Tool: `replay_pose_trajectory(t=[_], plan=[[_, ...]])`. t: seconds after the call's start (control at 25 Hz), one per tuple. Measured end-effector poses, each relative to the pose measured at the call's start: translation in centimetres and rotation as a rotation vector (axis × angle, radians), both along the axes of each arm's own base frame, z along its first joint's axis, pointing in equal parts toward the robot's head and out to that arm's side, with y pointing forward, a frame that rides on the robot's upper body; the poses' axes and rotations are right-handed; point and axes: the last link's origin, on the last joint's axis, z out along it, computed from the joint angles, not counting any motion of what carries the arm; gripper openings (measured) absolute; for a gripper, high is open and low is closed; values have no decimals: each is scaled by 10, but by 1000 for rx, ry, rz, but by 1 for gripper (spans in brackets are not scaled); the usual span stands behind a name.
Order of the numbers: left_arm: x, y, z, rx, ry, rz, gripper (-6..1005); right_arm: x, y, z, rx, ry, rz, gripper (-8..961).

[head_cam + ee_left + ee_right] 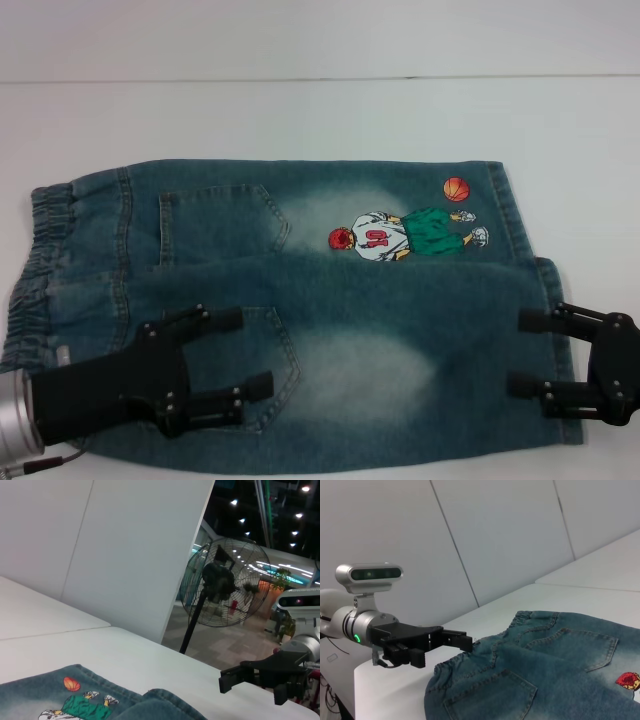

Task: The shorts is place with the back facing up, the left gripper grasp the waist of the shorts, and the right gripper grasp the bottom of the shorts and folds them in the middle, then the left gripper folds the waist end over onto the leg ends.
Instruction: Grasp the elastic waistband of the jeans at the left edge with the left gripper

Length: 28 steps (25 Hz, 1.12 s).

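We see the shorts [330, 320] spread flat on a white table [320, 110], back pockets up, elastic waistband on the robot's left and the leg ends [545, 300] on its right. The left gripper [245, 352] hovers over the near pocket, fingers spread wide and holding nothing. The right gripper [525, 352] sits at the near leg hem, also wide and holding nothing.
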Motion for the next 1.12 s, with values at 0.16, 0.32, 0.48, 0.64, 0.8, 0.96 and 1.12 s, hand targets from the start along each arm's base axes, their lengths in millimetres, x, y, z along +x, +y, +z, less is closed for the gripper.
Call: replay_pose_trajectory(t=[0.16, 0.32, 0.48, 0.64, 0.8, 0.96, 1.12], plan=[[2, 1, 0, -1, -3, -8, 919, 0, 0, 0, 1, -1, 0, 924], [3, 2, 0, 0, -5, -10, 919, 0, 0, 0, 1, -1, 0, 924], [4, 2, 1, 7, -16, -11, 919, 1, 0, 0, 3, 0, -3, 925], [4, 2, 2, 16, -26, -9, 919, 1, 0, 1, 7, 1, -4, 925], [6, 2, 6, 22, -43, -20, 919, 3, 2, 5, 46, 16, -34, 925], [7, 8, 24, 36, -59, 14, 918, 8, 5, 26, 114, 8, -101, 926], [5, 11, 36, 38, -69, 83, 918, 10, 6, 41, 135, -8, -124, 926]])
